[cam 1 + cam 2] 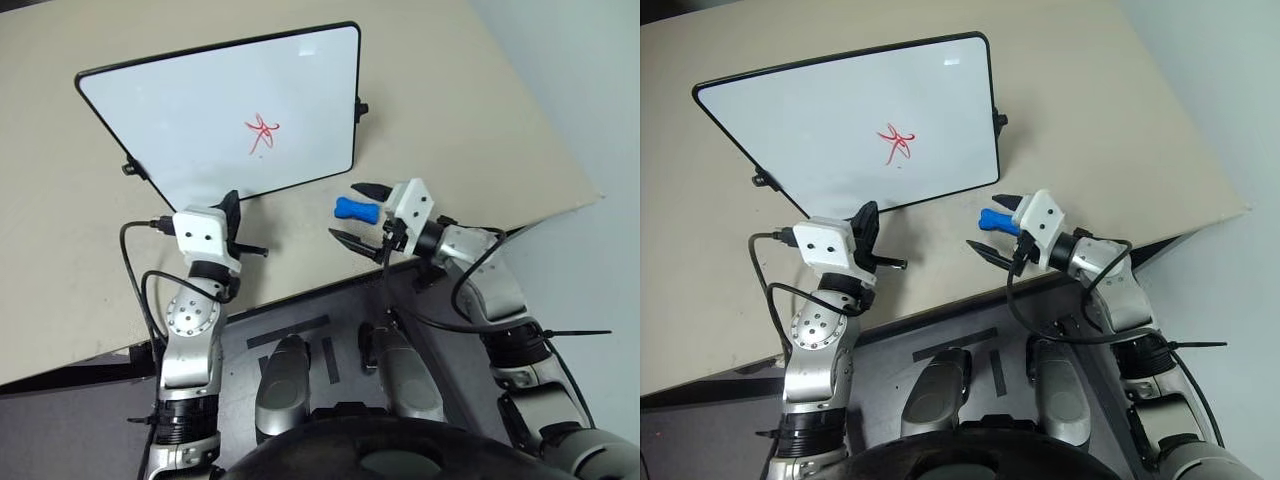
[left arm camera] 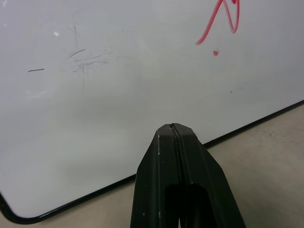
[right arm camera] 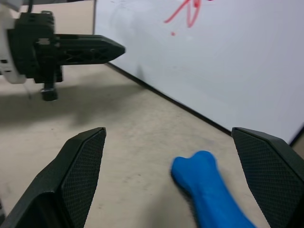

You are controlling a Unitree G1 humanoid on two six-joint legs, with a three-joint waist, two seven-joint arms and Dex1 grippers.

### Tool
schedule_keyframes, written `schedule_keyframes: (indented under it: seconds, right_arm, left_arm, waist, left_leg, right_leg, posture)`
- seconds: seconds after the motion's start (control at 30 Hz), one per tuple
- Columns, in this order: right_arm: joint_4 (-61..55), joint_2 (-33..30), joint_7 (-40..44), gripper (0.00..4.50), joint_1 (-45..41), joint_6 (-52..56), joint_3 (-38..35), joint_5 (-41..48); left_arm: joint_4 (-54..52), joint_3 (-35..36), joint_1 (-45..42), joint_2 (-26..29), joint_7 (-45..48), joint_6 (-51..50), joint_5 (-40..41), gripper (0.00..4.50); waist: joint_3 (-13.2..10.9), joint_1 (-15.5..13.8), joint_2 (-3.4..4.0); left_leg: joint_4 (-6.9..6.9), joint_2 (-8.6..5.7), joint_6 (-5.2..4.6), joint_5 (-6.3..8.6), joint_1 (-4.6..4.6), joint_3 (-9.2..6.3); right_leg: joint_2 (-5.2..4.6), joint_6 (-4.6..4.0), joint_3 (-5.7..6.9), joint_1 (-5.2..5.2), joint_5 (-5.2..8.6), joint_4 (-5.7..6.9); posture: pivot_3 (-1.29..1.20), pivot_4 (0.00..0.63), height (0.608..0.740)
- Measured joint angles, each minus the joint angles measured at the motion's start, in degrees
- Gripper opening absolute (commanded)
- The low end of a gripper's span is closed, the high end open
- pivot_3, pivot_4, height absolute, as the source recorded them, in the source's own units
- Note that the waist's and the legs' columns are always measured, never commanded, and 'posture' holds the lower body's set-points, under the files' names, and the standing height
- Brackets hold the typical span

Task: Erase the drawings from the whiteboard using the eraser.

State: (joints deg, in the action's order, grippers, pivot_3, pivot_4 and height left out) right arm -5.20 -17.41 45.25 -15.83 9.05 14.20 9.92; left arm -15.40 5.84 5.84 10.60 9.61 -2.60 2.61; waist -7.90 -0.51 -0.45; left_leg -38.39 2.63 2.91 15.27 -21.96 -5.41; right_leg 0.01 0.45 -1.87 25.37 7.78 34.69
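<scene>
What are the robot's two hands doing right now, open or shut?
Left gripper: shut, holding nothing.
Right gripper: open, empty, with the eraser lying between its fingers.

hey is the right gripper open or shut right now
Open. The right gripper has its fingers spread wide on either side of the blue eraser, not touching it.

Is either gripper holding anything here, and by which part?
Nothing is held. The right gripper is open with the eraser lying on the table between its jaws; the left gripper is shut and empty.
</scene>
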Motion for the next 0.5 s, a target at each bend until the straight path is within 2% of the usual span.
schedule_keyframes:
  seconds: [0.5]
  right_arm:
    - [-1.3,-1.8,0.3,4.48,0.8,0.1,0.0,0.0]
  left_arm:
    - [0.3,-1.5,-2.2,-0.8,0.1,0.0,-0.4,0.0]
  waist:
    - [0.0,0.0,0.0]
  left_leg:
    - [0.0,-0.01,0.02,0.02,-0.01,0.0]
  right_leg:
    - [0.0,0.0,-0.01,0.0,0.02,-0.01]
  posture:
    - [0.0,0.15,0.74]
